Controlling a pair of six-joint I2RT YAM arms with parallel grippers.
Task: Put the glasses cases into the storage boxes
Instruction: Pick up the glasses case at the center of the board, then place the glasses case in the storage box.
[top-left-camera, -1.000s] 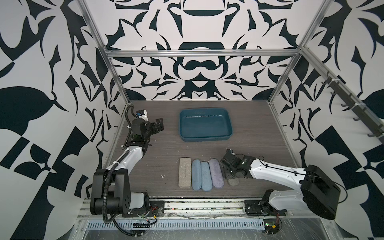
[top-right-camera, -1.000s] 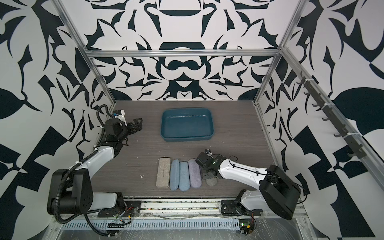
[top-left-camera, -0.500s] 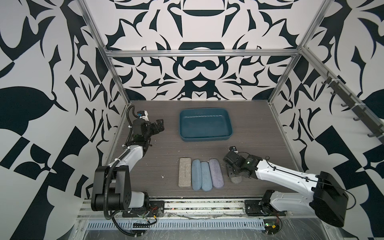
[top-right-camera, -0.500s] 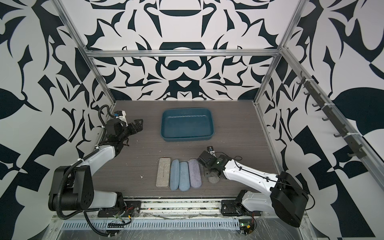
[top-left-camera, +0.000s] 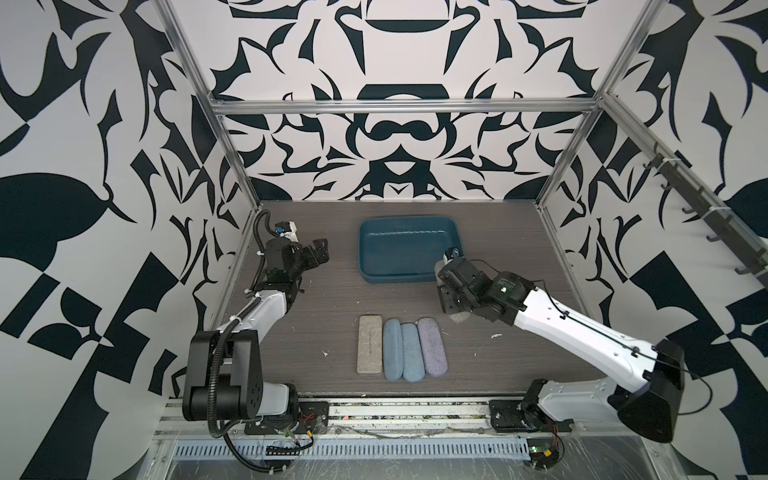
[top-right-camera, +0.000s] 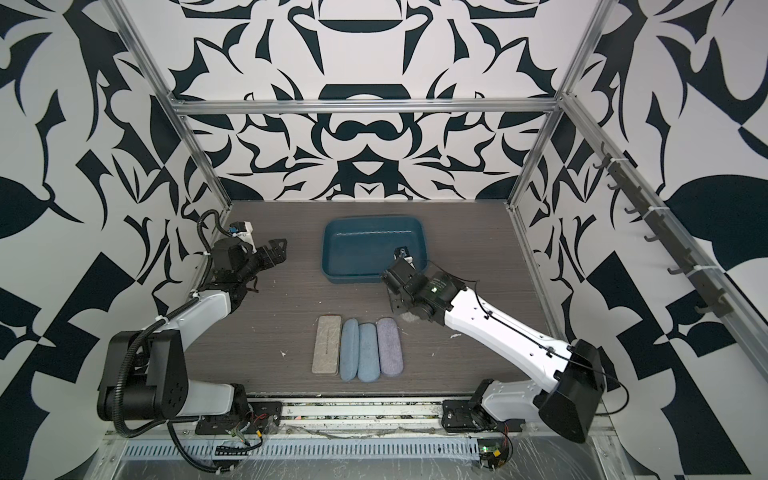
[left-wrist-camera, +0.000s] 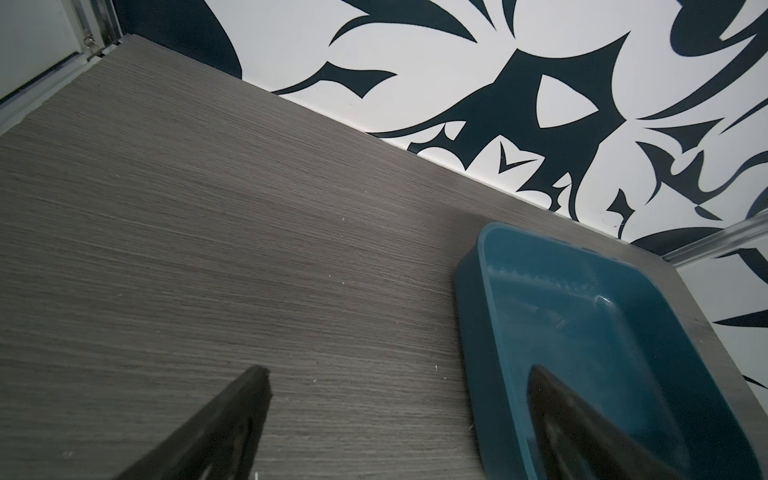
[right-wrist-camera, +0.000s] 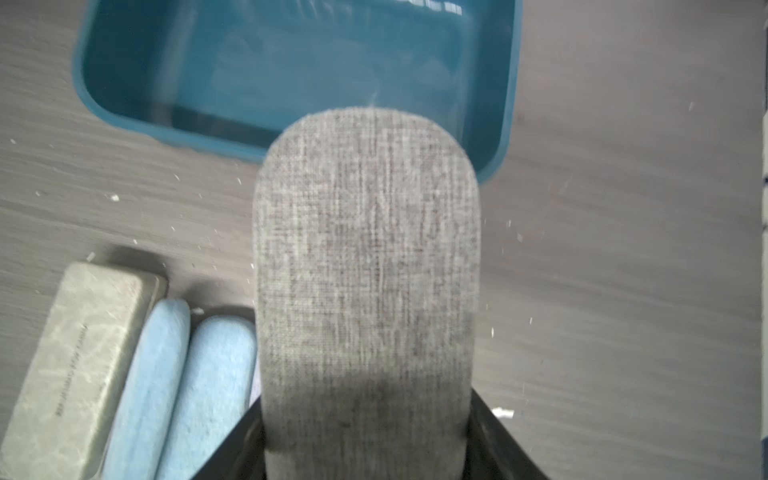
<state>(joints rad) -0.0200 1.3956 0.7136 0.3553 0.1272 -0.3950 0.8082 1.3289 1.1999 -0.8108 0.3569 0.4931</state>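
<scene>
Right arm, carry step. Right gripper (right-wrist-camera: 368, 453) is clamped across the width of the grey-brown case (right-wrist-camera: 368, 249), a finger on each long side, gripping its near end. The case is off the table (top-left-camera: 316, 316).

Key relation: the teal tray (top-left-camera: 390, 278) lies just far and a little left of the claw. In the right wrist view the case's long axis points straight at the tray, and its rounded free end overlaps the near wall close to the near-right corner. The tray's long side runs left to right, so the case sits crosswise to it.

In both top views the wrist hides most of the case. Clearance over the wall can't be read with confidence, though it probably rides above the rim.

The tray holds no case. The beige case (top-left-camera: 369, 351), two light blue cases (top-left-camera: 392, 349), (top-left-camera: 411, 352) and the lilac case (top-left-camera: 431, 347) lie side by side at near centre, long axes near to far.

Left gripper (top-left-camera: 320, 251) has its fingers spread wide and holds nothing. It hovers left of the tray, well apart from the row.

Judgement: the right arm owns this placement. A short push far and left should bring the case over the tray floor for release.
</scene>
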